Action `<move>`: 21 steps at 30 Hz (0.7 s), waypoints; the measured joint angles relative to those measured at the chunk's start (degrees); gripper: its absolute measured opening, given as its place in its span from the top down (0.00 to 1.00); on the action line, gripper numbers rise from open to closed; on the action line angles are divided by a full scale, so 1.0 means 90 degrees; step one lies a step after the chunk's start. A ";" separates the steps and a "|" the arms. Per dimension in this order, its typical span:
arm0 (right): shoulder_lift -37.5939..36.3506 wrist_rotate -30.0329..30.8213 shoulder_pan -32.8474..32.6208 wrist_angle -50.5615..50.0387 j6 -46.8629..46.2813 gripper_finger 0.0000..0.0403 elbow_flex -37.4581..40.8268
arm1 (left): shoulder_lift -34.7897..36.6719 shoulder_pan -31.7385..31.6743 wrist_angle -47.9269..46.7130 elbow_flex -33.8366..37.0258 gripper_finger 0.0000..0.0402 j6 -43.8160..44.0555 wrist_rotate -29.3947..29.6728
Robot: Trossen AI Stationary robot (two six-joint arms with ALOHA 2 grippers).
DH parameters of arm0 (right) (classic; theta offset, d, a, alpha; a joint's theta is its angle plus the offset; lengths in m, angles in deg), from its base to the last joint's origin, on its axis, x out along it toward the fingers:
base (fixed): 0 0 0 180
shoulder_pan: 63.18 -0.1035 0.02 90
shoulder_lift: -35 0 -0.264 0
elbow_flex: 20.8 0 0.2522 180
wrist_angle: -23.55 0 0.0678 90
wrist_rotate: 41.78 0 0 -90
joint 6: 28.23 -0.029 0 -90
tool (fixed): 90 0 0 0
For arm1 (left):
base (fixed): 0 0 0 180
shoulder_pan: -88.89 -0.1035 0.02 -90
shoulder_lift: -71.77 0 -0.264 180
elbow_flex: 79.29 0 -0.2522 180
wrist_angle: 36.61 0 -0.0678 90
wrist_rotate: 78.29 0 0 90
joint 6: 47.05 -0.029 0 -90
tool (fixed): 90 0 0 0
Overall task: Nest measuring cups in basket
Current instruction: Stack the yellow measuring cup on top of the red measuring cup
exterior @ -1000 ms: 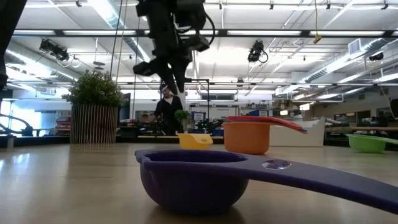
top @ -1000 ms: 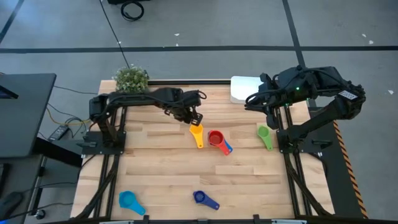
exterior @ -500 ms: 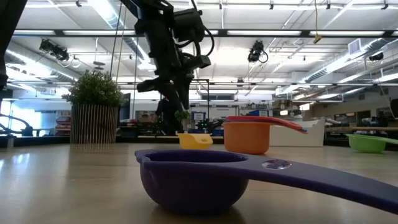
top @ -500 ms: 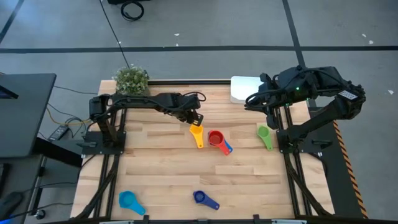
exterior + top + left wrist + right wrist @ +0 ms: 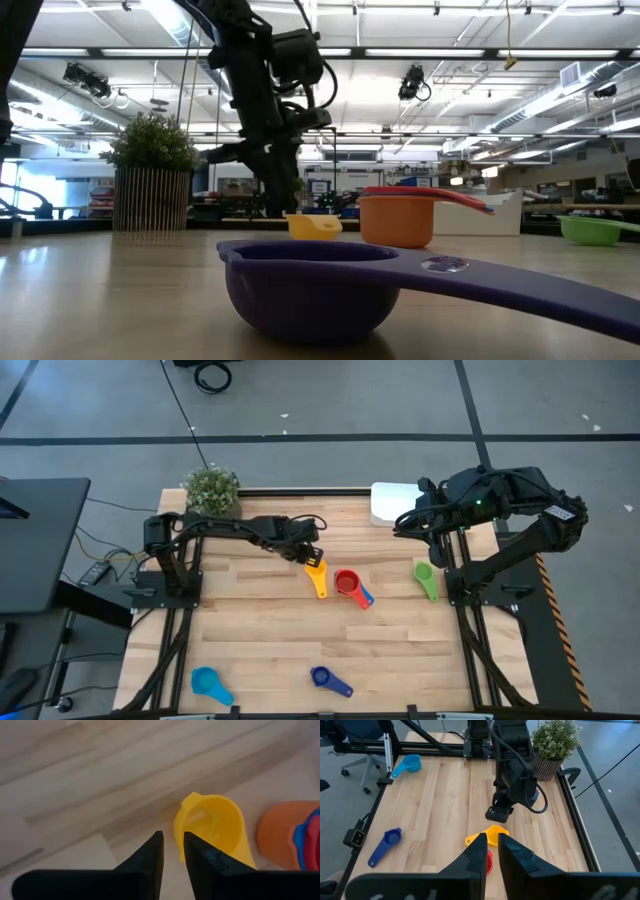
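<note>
The table (image 5: 250, 620) is a pale butcher-block wooden top, and the potted plant (image 5: 211, 488) stands at its back left corner. Taking the plant as the landmark: the white basket (image 5: 388, 503) sits along the same back edge, well to the plant's right. The yellow cup (image 5: 316, 576) lies nearest the plant, toward the table's middle. Just beyond it is the orange cup (image 5: 347, 586) with a red cup (image 5: 347, 580) nested inside. The green cup (image 5: 425, 577) lies farther right. The light blue cup (image 5: 208, 682) lies at the front edge, straight out from the plant, and the dark blue cup (image 5: 327, 679) lies along that same edge, farther right.
</note>
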 joint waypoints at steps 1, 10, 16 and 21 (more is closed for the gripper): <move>0.0000 0.0000 0.0000 0.0000 -0.0001 0.87 0.0000 | 0.0000 0.0031 0.0116 0.0055 0.80 0.0002 -0.0009; 0.0000 0.0000 0.0001 0.0000 0.0031 0.87 0.0000 | -0.0153 0.0183 0.0674 0.0291 0.80 -0.0161 -0.0038; 0.0000 -0.0002 0.0000 0.0031 0.0046 0.87 -0.0002 | -0.0458 0.0241 0.0851 0.0289 0.80 -0.0159 -0.0062; 0.0000 -0.0024 0.0002 0.0049 0.0048 0.87 -0.0002 | -0.0649 0.0278 0.1162 0.0291 0.80 -0.0158 -0.0062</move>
